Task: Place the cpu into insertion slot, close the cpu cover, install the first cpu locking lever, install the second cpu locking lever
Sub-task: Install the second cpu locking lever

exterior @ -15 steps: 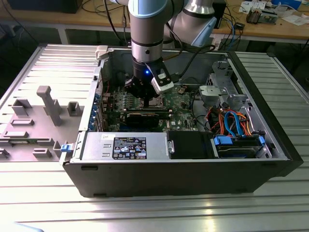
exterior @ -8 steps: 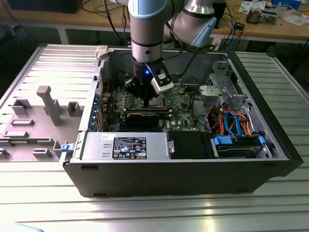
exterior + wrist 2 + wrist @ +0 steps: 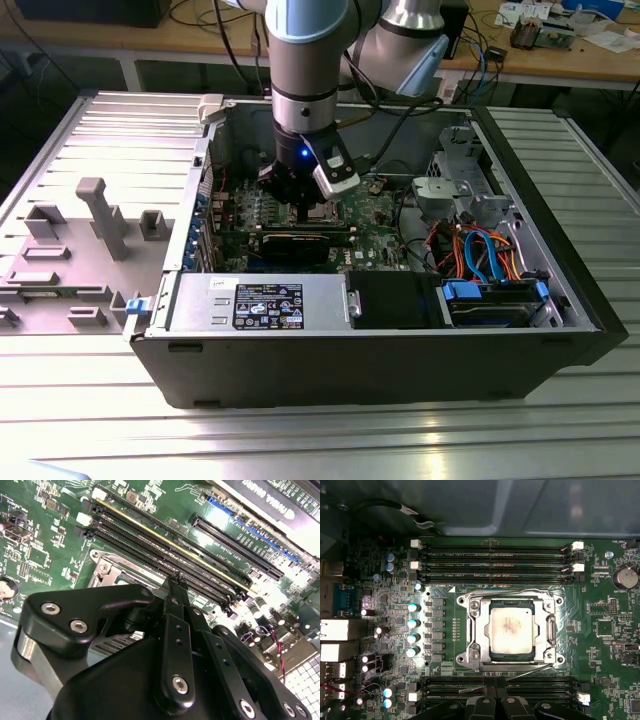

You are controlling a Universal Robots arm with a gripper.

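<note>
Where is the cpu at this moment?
In the first wrist view the cpu lies flat in the insertion slot on the green board, framed by the cpu cover, between two banks of long black slots.

The big black metal gripper (image 3: 176,587) with shiny silver screws hangs close over the flat green motherboard (image 3: 45,535). Long black card slots (image 3: 165,545) run across the board beside it. A shiny silver metal socket rim (image 3: 107,570) peeks out just behind the gripper.

Ribbed alu table (image 3: 90,420) fills foreground; wooden workbench (image 3: 600,62) at 12–1 o'clock w/ cables (image 3: 490,45) & clutter; dark floor beneath.
</note>
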